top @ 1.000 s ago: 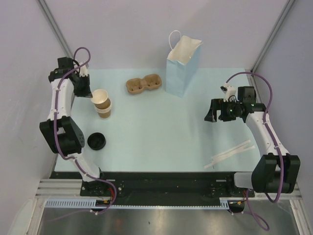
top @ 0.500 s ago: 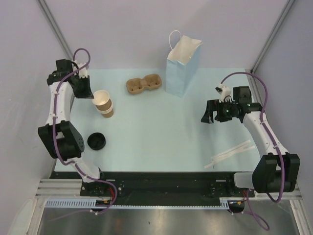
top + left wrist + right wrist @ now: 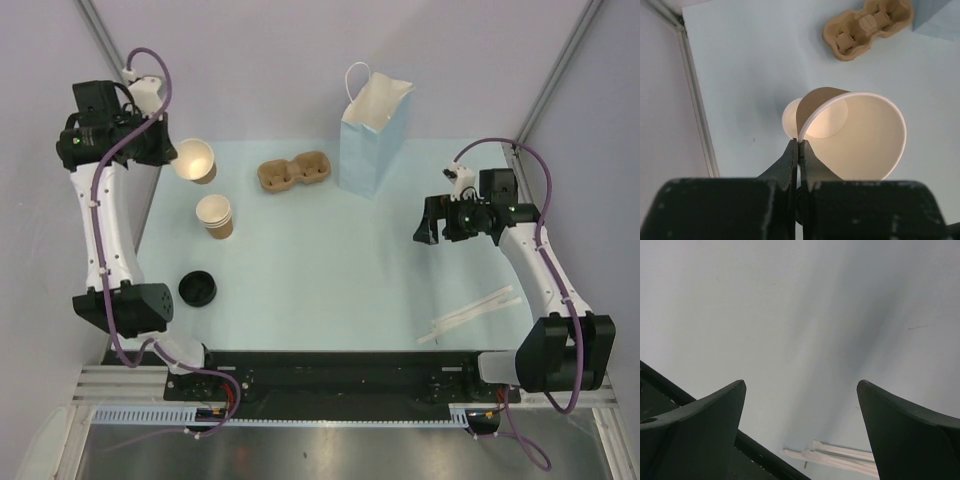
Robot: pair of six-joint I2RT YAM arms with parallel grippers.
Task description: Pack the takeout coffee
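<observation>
Left gripper (image 3: 799, 145) pinches the thin rim of a lidless paper cup (image 3: 865, 135) just ahead of it. Light and crushable, I'd judge. Right gripper (image 3: 801, 385) gapes empty.

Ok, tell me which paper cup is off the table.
The tilted cup pinched by its rim in the left gripper; the upright cups stand nested on the table.

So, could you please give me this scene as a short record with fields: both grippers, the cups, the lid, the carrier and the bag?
left gripper: shut on the rim of a lidless paper cup, held tilted above the table
right gripper: open, empty, above the table
other cups: lidless, nested upright on the table
black lid: loose, on the table's near left part
cup carrier: empty, left of the bag
blue paper bag: upright, open at the top
</observation>
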